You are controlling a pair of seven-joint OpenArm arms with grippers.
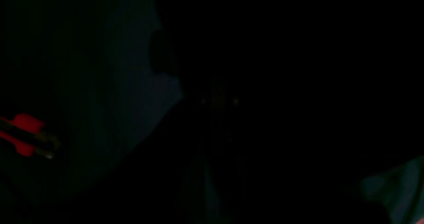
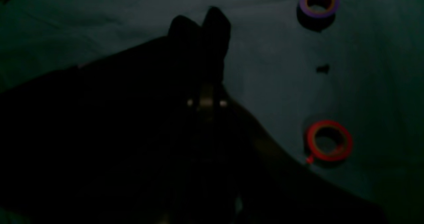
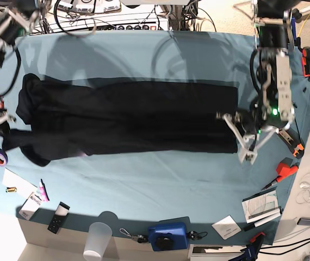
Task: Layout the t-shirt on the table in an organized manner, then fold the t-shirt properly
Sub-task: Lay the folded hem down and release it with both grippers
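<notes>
The left claw (image 3: 232,124) is closed at the shirt's (image 3: 128,117) edge; whether it pinches the cloth I cannot tell. The right claw (image 2: 198,23) is closed too, at the opposite end by the sleeves. The shirt lies stretched long across the teal tabletop (image 3: 144,174). Red tape (image 2: 328,140) and purple tape (image 2: 318,1) sit beside it.
</notes>
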